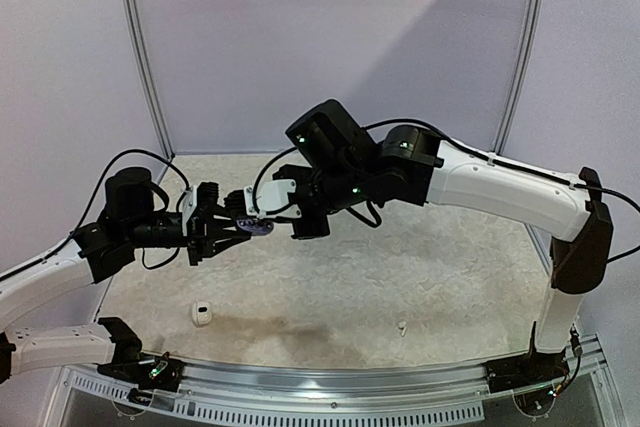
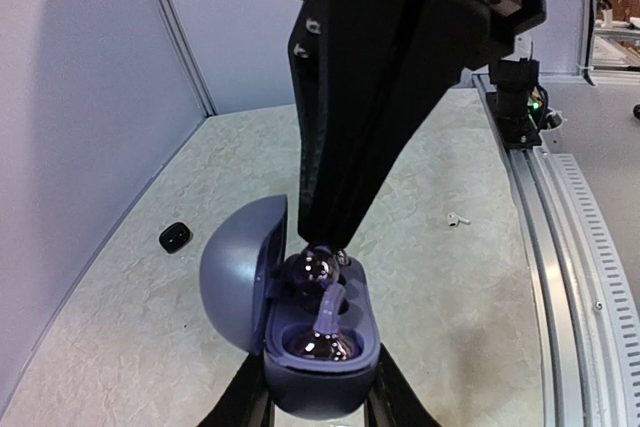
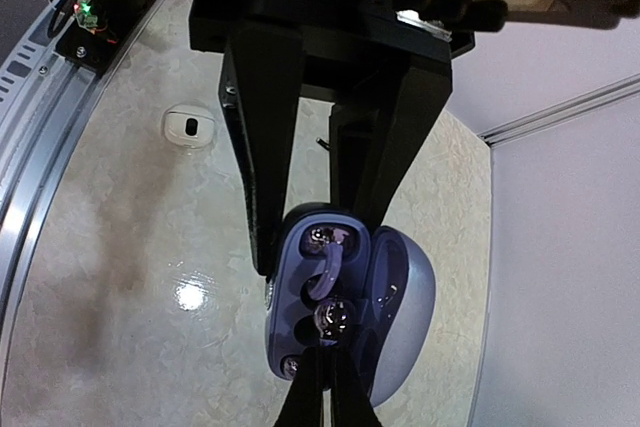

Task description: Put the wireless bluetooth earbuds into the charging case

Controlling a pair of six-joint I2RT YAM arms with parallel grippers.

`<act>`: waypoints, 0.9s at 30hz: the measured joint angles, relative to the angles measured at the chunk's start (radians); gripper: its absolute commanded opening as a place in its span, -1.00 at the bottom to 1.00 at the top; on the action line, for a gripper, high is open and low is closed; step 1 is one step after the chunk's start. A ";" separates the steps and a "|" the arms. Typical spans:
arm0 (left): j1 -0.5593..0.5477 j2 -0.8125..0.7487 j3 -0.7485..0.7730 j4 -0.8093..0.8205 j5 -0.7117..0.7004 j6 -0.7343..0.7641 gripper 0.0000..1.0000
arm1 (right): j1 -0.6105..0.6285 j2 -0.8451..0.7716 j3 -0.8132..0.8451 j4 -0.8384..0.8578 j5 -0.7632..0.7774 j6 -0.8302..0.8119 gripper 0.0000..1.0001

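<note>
The charging case (image 2: 232,272) is smooth plastic, a dull matt violet-blue on its outer shell and shinier in its moulded wells, where the earbuds (image 2: 318,269) gleam like polished, mirror-glossy purple beads. The right pincer (image 2: 325,243) and the left pincer (image 3: 316,240) are matt black plastic with a faintly grainy face, while the arm shells (image 1: 500,185) are smooth white plastic with a soft sheen. The bench (image 2: 450,297) has a pale, mottled stone-look top, smooth enough to throw back glare, edged by a ribbed silvery metal rail (image 2: 570,247).
</note>
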 measured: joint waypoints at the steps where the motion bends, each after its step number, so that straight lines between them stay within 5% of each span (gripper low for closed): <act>1: 0.000 0.000 0.000 0.000 0.000 0.000 -1.00 | 0.001 0.000 -0.002 0.002 0.004 -0.007 -1.00; 15: 0.000 0.000 0.000 0.001 -0.004 -0.002 -1.00 | 0.008 -0.021 -0.047 0.042 0.049 0.035 -1.00; 27: 0.000 0.002 0.000 0.008 0.000 -0.004 -1.00 | 0.008 -0.027 -0.077 0.052 0.088 0.077 -0.69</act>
